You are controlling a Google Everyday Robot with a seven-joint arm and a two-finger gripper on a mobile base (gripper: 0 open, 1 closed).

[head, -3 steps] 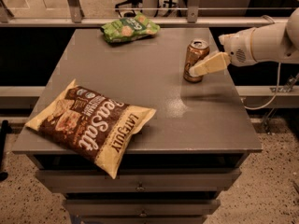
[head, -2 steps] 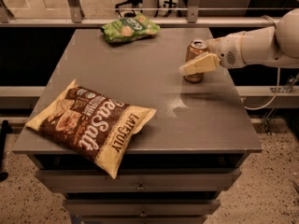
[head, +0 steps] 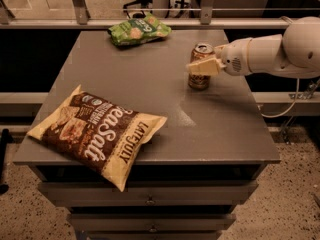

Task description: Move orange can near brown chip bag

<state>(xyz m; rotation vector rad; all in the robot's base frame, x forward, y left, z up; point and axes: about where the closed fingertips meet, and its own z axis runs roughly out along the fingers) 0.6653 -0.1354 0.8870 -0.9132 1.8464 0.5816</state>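
I see my gripper, smooth matt cream plastic, at the orange can in the upper right of the frame. The can is shiny metal. The arm behind has a smooth white plastic shell. Lower left, the brown chip bag is crinkled glossy film, like the green bag at top centre. The table top is smooth matt grey.

One view is supplied. The table is viewed from a raised position off its front edge, looking down and toward the far railing. The whole top is framed at middle range, with drawer fronts included below. The brown chip bag is placed nearest the lens, lower left. The gripper is seen at upper right, at the orange can.
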